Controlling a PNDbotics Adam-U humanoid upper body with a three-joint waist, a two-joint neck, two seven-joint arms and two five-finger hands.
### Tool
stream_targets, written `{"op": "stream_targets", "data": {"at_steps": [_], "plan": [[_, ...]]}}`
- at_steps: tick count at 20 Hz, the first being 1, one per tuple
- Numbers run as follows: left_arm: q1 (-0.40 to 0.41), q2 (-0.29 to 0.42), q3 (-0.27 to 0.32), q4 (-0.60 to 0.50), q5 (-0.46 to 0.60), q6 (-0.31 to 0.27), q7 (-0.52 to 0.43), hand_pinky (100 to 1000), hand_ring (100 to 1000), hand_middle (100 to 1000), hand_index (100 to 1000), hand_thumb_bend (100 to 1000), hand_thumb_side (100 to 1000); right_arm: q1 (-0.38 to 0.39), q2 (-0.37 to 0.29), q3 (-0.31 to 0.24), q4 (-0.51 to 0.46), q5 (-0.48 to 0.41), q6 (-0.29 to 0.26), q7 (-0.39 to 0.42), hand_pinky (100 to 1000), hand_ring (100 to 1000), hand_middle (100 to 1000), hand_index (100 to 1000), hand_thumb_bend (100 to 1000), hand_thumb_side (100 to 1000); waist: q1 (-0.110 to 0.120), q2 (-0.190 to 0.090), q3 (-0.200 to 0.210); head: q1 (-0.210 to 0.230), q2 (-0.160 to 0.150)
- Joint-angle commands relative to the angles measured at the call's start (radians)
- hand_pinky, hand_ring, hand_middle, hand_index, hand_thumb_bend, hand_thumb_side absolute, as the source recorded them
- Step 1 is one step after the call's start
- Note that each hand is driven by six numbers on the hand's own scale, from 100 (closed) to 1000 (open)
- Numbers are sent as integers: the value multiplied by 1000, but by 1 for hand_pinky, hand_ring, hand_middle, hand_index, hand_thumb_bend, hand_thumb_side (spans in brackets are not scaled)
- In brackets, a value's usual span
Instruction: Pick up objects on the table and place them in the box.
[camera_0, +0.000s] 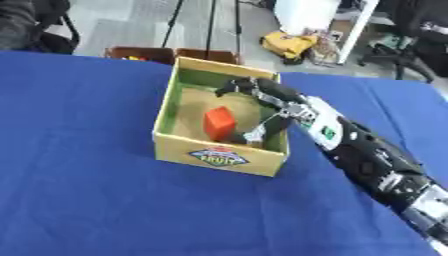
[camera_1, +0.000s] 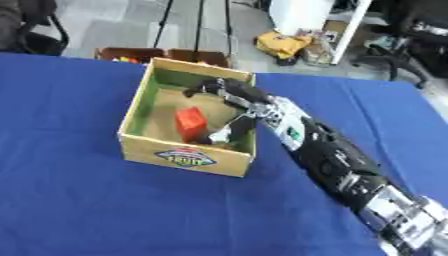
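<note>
Reaching over the right wall of the box (camera_0: 219, 160), the right hand (camera_0: 271, 102) hangs inside it with fingers spread and loosely bent, holding nothing. One finger curls toward the back wall, and the thumb (camera_0: 260, 134) dips down just beside the red block (camera_0: 220, 123); whether it touches the block I cannot tell. The block stands on the box floor, tipped slightly, near the front wall. The box is yellow cardboard with a green lining and a printed label on its front. It sits on a blue tablecloth (camera_0: 79, 190). Beyond the table is a grey floor with a yellow bag (camera_0: 287, 44) and tripod legs (camera_0: 210, 25).
</note>
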Motion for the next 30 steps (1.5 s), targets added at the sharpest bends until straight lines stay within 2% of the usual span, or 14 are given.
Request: {"op": "stream_targets", "data": {"at_steps": [1, 10, 15, 18, 22, 27, 30], "plan": [[2, 18, 11, -6, -4, -1, 6, 593, 558, 343, 679, 500, 1000, 0, -68, -11, -88, -116, 35, 6, 823, 820, 707, 882, 393, 487, 10, -29, -10, 6, -2], [16, 23, 17, 3, 1, 3, 13, 592, 559, 346, 678, 506, 1000, 30, -119, -34, -278, -381, 117, 75, 807, 802, 671, 862, 307, 365, 15, -63, -63, 19, -5], [28, 23, 33, 9, -4, 3, 27, 592, 562, 357, 678, 510, 1000, 77, -152, -58, -375, -467, 141, 92, 801, 797, 662, 860, 290, 341, 18, -72, -109, 54, -8], [36, 23, 48, 12, -9, 0, 45, 592, 562, 360, 678, 515, 1000, 123, -169, -79, -427, -488, 147, 93, 800, 795, 660, 861, 311, 351, 21, -70, -146, 92, -12], [41, 23, 57, 13, -15, -2, 58, 591, 563, 364, 677, 519, 1000, 200, -180, -107, -470, -481, 149, 80, 800, 795, 655, 860, 281, 361, 27, -65, -190, 133, -21], [51, 25, 63, 15, -27, -8, 67, 591, 565, 369, 677, 511, 1000, 288, -176, -129, -508, -460, 156, 58, 801, 796, 645, 857, 254, 389, 43, -55, -243, 174, -21], [55, 27, 64, 14, -30, -13, 70, 591, 567, 376, 677, 511, 1000, 326, -172, -140, -518, -453, 163, 47, 800, 795, 643, 856, 249, 401, 52, -50, -265, 184, -17]]}}
